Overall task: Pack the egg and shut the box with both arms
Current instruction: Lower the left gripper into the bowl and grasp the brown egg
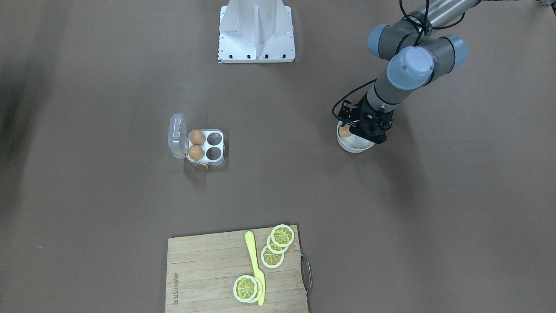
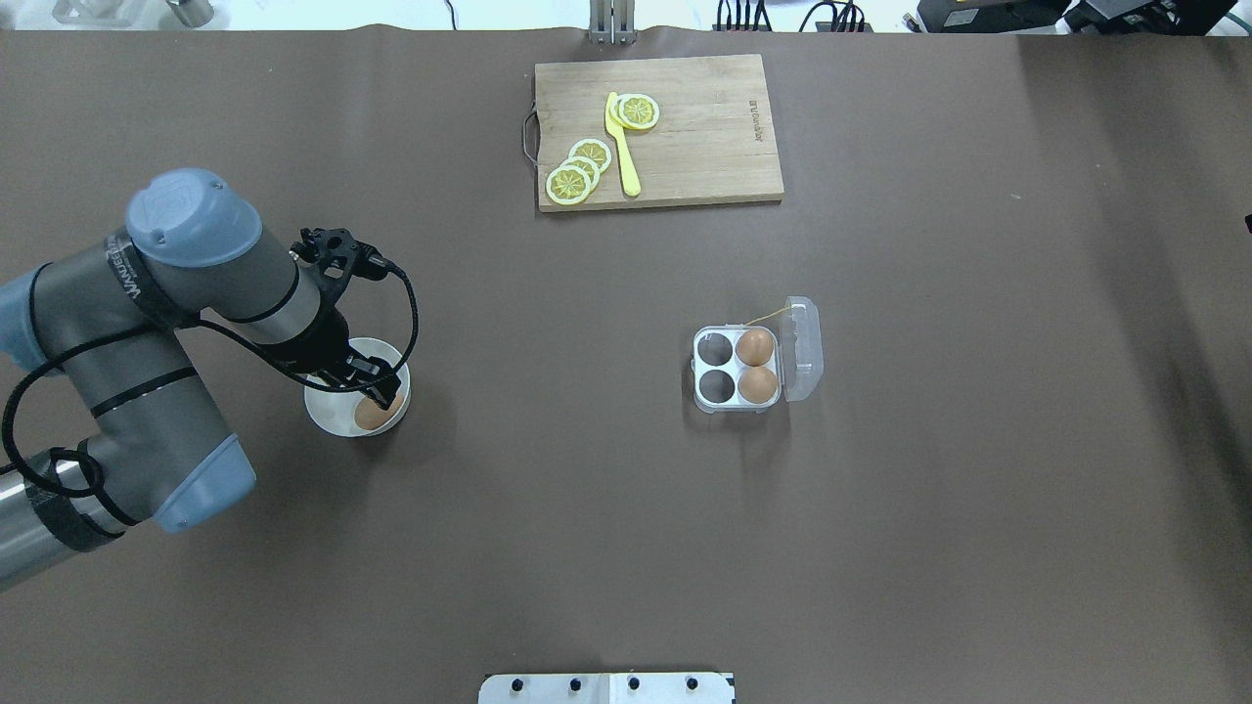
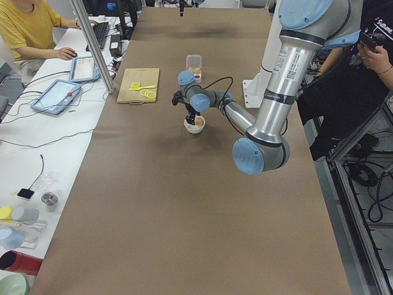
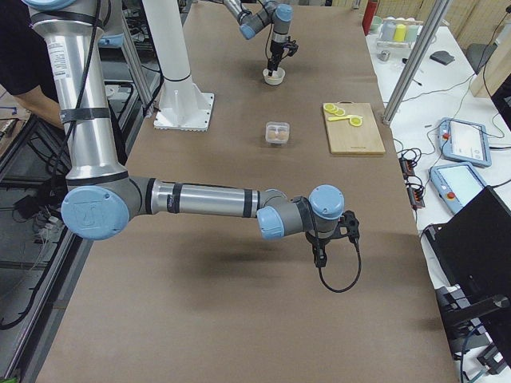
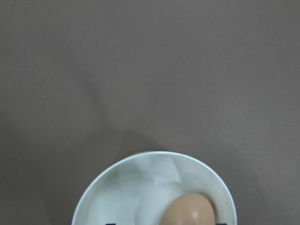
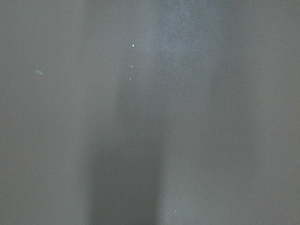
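Observation:
An orange-brown egg (image 2: 373, 415) lies in a white bowl (image 2: 328, 416) on the table's left side. It also shows in the left wrist view (image 5: 190, 212) and the front view (image 1: 344, 131). My left gripper (image 2: 380, 391) reaches down into the bowl, open, its fingertips on either side of the egg. The box (image 2: 737, 369) stands mid-table with its clear lid (image 2: 804, 350) open; it holds two brown eggs (image 2: 755, 347) and has two empty cells (image 2: 714, 348). My right gripper (image 4: 319, 257) hangs over bare table, seen only from the side; I cannot tell if it is open.
A wooden cutting board (image 2: 704, 127) with lemon slices (image 2: 577, 171) and a yellow knife (image 2: 622, 147) lies at the far edge. The white stand base (image 2: 606, 687) is at the near edge. People sit beside the table in the side views.

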`<state>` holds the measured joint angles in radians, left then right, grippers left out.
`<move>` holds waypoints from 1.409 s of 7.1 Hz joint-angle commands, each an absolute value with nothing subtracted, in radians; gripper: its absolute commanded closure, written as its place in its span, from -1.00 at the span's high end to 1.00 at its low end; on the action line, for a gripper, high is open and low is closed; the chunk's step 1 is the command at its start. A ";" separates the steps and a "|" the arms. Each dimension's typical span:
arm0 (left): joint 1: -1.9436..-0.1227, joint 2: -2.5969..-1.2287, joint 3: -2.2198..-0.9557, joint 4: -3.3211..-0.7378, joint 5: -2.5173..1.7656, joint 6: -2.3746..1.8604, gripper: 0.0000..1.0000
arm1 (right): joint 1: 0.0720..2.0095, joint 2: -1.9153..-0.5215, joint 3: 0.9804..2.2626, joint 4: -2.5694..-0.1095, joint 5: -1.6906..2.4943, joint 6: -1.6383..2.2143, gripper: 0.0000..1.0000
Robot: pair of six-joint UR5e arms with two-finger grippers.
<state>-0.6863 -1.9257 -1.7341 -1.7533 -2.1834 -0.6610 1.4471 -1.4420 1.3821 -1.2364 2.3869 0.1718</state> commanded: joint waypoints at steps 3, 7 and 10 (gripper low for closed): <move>-0.660 -1.927 -1.730 -1.753 -2.183 -0.661 0.35 | 1.448 -1.443 1.381 -1.236 2.387 0.172 1.00; -0.657 -1.927 -1.724 -1.753 -2.187 -0.655 0.34 | 1.450 -1.445 1.381 -1.236 2.387 0.172 1.00; -0.658 -1.953 -1.701 -1.753 -2.194 -0.647 0.27 | 1.450 -1.448 1.381 -1.229 2.387 0.172 1.00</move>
